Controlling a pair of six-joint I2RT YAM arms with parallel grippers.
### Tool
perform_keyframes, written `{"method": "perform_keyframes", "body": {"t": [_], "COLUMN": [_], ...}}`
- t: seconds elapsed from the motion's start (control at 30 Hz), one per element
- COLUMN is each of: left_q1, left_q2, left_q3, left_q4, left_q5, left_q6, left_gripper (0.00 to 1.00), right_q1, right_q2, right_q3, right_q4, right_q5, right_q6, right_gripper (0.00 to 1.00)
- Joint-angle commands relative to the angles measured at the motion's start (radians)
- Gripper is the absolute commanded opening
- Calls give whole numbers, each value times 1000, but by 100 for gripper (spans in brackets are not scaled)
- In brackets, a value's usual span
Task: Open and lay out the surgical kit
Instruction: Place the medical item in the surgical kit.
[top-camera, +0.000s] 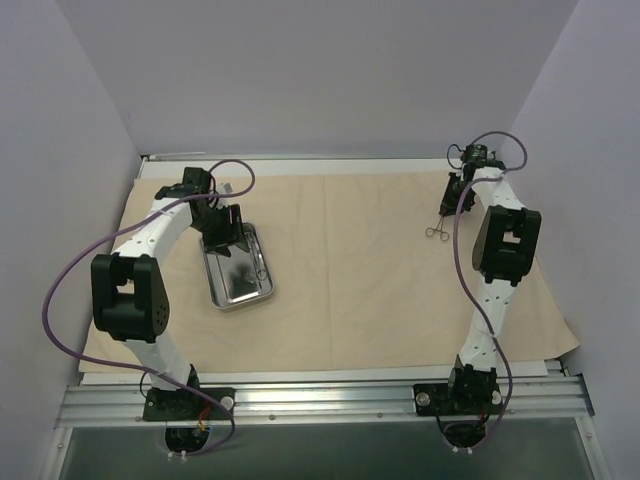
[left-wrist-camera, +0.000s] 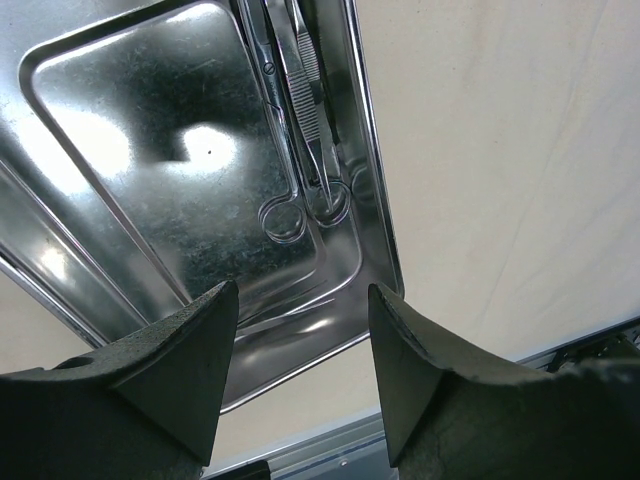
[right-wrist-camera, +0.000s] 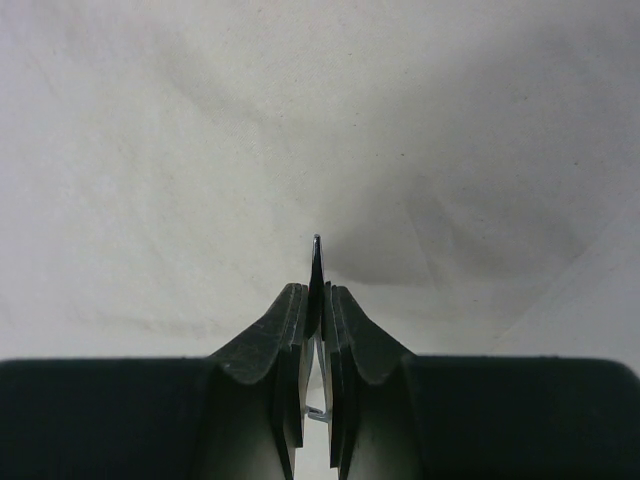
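Above the tray (left-wrist-camera: 120, 150) the left pincer (left-wrist-camera: 302, 295) gapes empty; the right pincer (right-wrist-camera: 317, 292) pinches a thin instrument (right-wrist-camera: 316, 260).

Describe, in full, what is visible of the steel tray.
The steel tray is a small, shiny rectangle with rounded corners and a raised rim. It lies flat, slightly turned, on the beige cloth, toward the left. Thin metal instruments with ring handles lie inside along one long wall. The open left gripper is over one end; contact is unclear.
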Motion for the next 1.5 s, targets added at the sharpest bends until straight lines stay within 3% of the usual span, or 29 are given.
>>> {"method": "perform_keyframes", "body": {"t": [0.0, 0.27, 0.37, 0.57, 0.8, 1.0, 1.2, 1.3, 1.47], "left_q1": [11, 14, 14, 23, 43, 49, 51, 51, 48], "left_q2": [15, 27, 26, 20, 23, 38, 46, 46, 49], "left_q3": [33, 41, 41, 29, 21, 39, 52, 55, 61], "left_q4": [-5, -5, -4, -10, -7, -11, -16, -16, -16], "left_q5": [21, 29, 27, 15, 13, 13, 26, 33, 41], "left_q6": [10, 3, 4, 7, 7, 10, 12, 12, 9], "left_gripper": [63, 63, 63, 63, 63, 63, 62, 63, 64], "right_q1": [-16, 28, 34, 43, 56, 71, 82, 83, 91], "right_q2": [-75, -136, -133, -101, -15, 90, 127, 152, 169], "right_q3": [-73, -293, -300, -193, -1, 166, 203, 230, 275], "right_q4": [59, 304, 357, 268, 81, 38, 24, -2, -25], "right_q5": [-101, -86, -39, 91, 205, 224, 254, 259, 268], "right_q6": [289, 866, 1034, 1238, 1256, 1143, 1161, 1146, 1112], "right_gripper": [0, 0, 0, 0, 0, 0, 1, 4, 25]}}
